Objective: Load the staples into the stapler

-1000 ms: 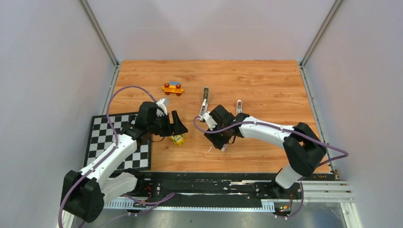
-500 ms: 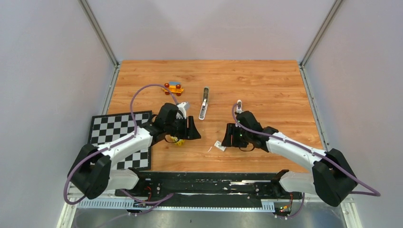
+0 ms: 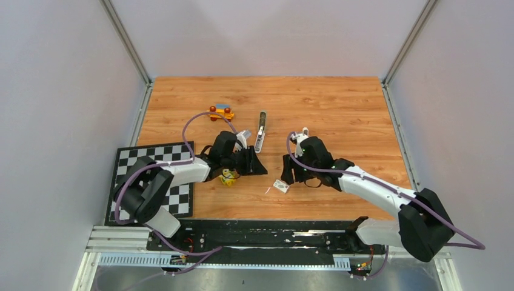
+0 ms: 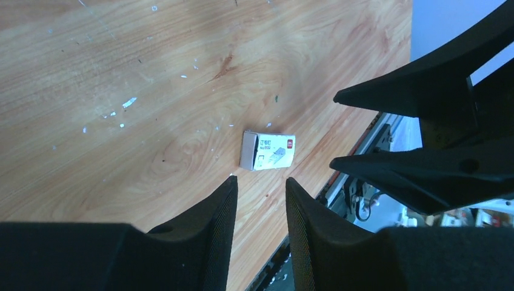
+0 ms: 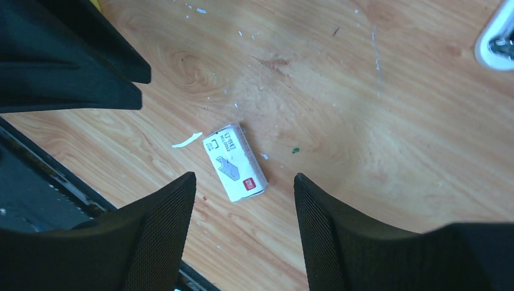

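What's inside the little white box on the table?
The white box lies flat on the wooden table and looks shut. Its printed top with a red mark and a plain end show. Whatever is inside is covered by the cardboard.

1. wooden tabletop (image 4: 121,91), flecked with pale specks.
2. small white box (image 4: 267,151), red print, lying flat near the table's edge.
3. left gripper (image 4: 261,180), fingers narrowly parted, nothing between; box just beyond the tips.
4. right gripper (image 4: 334,130), jaws apart, beside the box.
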Tool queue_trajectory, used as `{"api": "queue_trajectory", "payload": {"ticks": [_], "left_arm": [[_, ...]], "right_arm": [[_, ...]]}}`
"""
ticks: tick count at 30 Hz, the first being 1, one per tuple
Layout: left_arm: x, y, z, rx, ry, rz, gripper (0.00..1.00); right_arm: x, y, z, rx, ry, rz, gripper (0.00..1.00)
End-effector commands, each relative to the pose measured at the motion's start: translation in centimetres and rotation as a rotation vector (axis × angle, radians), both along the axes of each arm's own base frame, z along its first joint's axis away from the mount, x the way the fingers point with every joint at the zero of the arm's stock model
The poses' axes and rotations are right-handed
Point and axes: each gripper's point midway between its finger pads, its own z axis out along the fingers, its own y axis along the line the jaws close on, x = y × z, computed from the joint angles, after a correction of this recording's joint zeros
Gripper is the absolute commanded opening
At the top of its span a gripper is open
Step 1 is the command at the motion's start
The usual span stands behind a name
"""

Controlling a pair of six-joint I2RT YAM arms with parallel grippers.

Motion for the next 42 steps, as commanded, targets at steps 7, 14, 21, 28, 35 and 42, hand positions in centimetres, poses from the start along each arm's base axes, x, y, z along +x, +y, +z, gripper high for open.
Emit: {"api": "queue_trajectory", "payload": {"ticks": [7, 14, 21, 28, 35, 42], "left_arm": [[0.4, -2.3, -1.2, -0.109, 0.056, -0.029, 0.38], [-0.4, -2.6, -2.9, -0.125, 0.096, -0.059, 0.36], [-1.2, -3.3, -3.8, -0.140, 0.127, -0.084, 0.37], [-1.7, -3.8, -4.1, -0.172, 0.149, -0.095, 0.37], [-2.1, -4.3, -4.3, -0.191, 0.160, -0.108, 0.38], [-2.6, -4.4, -4.5, -0.194, 0.169, -0.119, 0.38]], "right_arm": [[-0.6, 2.0, -2.0, -0.186, -0.190, 0.333, 0.63], [-1.5, 2.4, -3.4, -0.233, -0.212, 0.432, 0.62], [-1.5, 2.4, -4.5, -0.290, -0.199, 0.463, 0.62], [-1.9, 2.1, -5.5, -0.307, -0.177, 0.485, 0.56], [-2.2, 2.5, -6.0, -0.304, -0.186, 0.508, 0.56], [-2.4, 2.5, -6.5, -0.310, -0.186, 0.517, 0.51]]}}
